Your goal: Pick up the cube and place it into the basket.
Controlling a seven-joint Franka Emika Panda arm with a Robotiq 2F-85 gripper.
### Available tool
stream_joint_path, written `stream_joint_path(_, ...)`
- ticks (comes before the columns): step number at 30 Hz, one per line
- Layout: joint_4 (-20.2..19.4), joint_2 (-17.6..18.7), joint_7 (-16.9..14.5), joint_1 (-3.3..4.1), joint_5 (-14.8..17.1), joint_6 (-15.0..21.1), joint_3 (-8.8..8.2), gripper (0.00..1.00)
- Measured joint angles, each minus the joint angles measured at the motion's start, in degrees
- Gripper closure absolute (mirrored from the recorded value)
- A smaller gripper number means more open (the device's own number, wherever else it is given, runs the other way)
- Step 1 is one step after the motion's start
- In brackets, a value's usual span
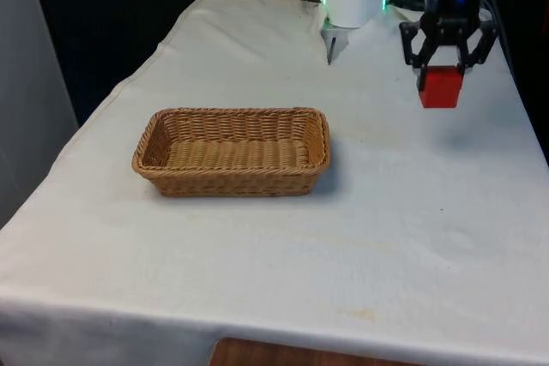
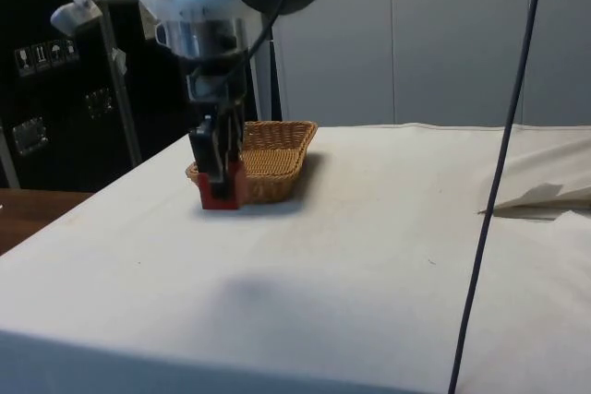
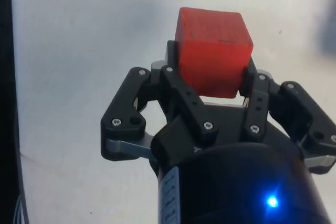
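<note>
My gripper (image 1: 442,70) is shut on a red cube (image 1: 441,87), which hangs a little above the white cloth at the front view's far right. In the wrist view the cube (image 3: 212,50) sits clamped between the two black fingers (image 3: 173,72), with bare cloth beneath it. The side view has the gripper (image 2: 220,173) holding the cube (image 2: 220,193) just in front of the basket (image 2: 268,159). The woven wicker basket (image 1: 232,153), long and shallow with nothing inside, rests on the table left of centre in the front view, well apart from the cube.
The table's right edge (image 1: 530,126) runs close beside the gripper in the front view. A black cable (image 2: 499,173) hangs down across the side view. A fold of cloth (image 2: 545,196) lies at the side view's right.
</note>
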Motion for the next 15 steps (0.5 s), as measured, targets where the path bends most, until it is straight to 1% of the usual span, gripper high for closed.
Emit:
stream_joint_path(5, 0.8, -1.9, -0.6, -0.11, 0.0, -2.2, -0.86, 0.98)
stream_joint_path(11, 1.7, -2.9, -1.3, -0.23, 0.0, -3.6, -1.83, 0.98)
stream_joint_path(12, 1.9, -2.9, -1.8, -0.29, 0.0, -3.8, -2.41, 0.98)
stream_joint_path(14, 2.3, -2.9, -2.3, -0.4, 0.1, -4.0, -2.98, 0.98)
stream_joint_path(15, 2.3, -2.9, -2.3, -0.4, 0.1, -4.0, -2.98, 0.98)
